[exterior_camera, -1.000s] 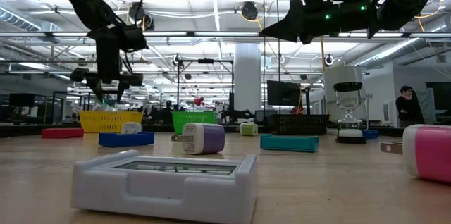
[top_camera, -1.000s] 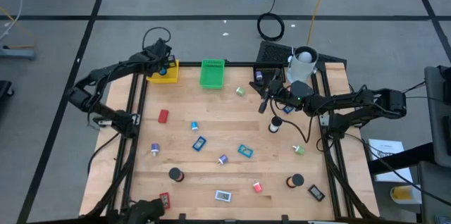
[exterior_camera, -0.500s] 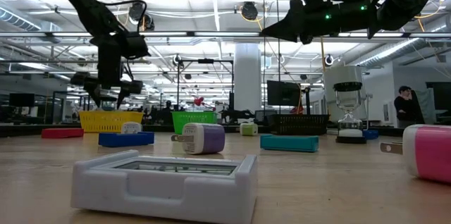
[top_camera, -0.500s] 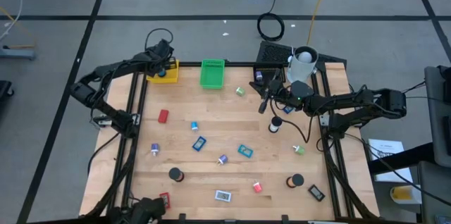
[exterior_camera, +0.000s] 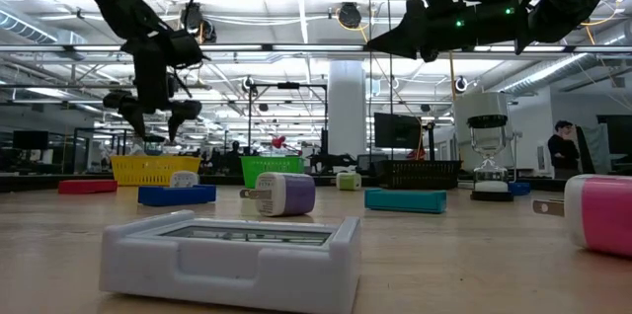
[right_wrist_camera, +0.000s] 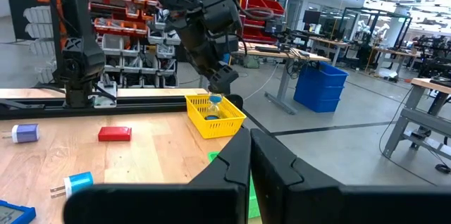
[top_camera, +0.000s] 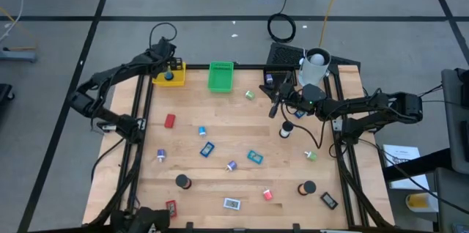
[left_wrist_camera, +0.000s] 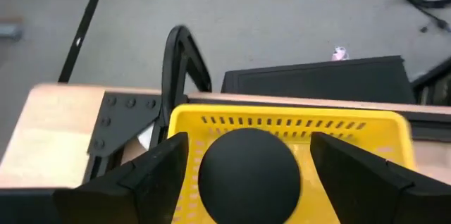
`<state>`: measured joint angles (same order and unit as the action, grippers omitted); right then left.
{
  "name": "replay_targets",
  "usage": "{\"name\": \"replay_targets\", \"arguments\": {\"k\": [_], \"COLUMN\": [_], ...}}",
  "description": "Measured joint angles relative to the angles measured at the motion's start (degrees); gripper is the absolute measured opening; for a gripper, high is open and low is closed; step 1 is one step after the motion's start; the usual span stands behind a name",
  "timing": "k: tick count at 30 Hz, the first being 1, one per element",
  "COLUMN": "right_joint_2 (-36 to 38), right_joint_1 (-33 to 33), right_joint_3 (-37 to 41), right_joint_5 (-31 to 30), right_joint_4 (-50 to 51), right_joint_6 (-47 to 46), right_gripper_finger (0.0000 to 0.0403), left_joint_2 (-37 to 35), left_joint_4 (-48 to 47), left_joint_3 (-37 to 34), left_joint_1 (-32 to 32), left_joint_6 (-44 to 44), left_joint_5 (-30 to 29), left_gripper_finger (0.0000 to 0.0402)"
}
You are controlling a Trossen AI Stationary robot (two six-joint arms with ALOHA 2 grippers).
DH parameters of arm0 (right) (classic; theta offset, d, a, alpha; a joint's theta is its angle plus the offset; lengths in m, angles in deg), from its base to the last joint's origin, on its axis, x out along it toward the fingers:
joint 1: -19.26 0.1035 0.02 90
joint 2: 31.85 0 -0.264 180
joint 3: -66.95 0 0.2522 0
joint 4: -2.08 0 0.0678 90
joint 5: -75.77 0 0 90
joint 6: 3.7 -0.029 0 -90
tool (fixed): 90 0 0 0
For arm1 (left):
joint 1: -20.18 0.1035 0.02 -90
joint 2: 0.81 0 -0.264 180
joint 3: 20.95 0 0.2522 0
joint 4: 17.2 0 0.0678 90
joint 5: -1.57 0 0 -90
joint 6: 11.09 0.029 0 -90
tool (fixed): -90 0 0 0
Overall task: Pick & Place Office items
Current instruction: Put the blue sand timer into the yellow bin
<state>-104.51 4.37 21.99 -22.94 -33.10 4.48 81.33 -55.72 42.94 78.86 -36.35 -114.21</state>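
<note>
Wood table (top_camera: 220, 123) | lit workshop | left end effector (exterior_camera: 151, 121) wide over yellow tray (top_camera: 170, 76) | right end effector (top_camera: 276, 108) closed

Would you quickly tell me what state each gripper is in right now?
Left gripper: open above the yellow slotted tray, holding nothing.
Right gripper: shut, holding nothing.

You find no readable text, label, brand or number in any view. The white-framed piece (exterior_camera: 232, 261) at lower left of the low view may carry a print, but it is too blurred to read.
</note>
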Motion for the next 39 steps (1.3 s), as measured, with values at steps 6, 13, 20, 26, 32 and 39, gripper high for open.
{"name": "replay_targets", "arguments": {"k": [6, 13, 20, 26, 32, 39], "right_joint_2": [0.0, 0.0, 0.0, 0.0, 0.0, 0.0], "right_joint_1": [0.0, 0.0, 0.0, 0.0, 0.0, 0.0], "right_joint_3": [0.0, 0.0, 0.0, 0.0, 0.0, 0.0], "right_joint_5": [0.0, 0.0, 0.0, 0.0, 0.0, 0.0], "right_joint_4": [0.0, 0.0, -0.1, -0.1, -0.1, -0.1], "right_joint_6": [0.0, -0.3, -0.6, -0.6, -0.5, -0.4], "right_gripper_finger": [0.0004, 0.0004, 0.0004, 0.0004, 0.0004, 0.0004], "left_joint_2": [-4.2, -7.1, -3.2, -0.9, 2.4, 4.7], "left_joint_4": [-2.1, -2.7, -4.2, -6.0, -6.3, -3.8], "left_joint_3": [0.0, 0.0, 0.0, 0.1, 0.1, 0.1], "left_joint_1": [-1.5, -4.3, -4.1, -1.9, -1.5, -2.6], "left_joint_6": [12.3, 20.3, 23.4, 23.3, 22.5, 21.8], "left_joint_5": [2.7, 14.7, 18.0, 14.3, 13.7, 7.1], "left_gripper_finger": [0.0274, 0.0158, 0.0010, 0.0006, 0.0011, 0.0008]}}
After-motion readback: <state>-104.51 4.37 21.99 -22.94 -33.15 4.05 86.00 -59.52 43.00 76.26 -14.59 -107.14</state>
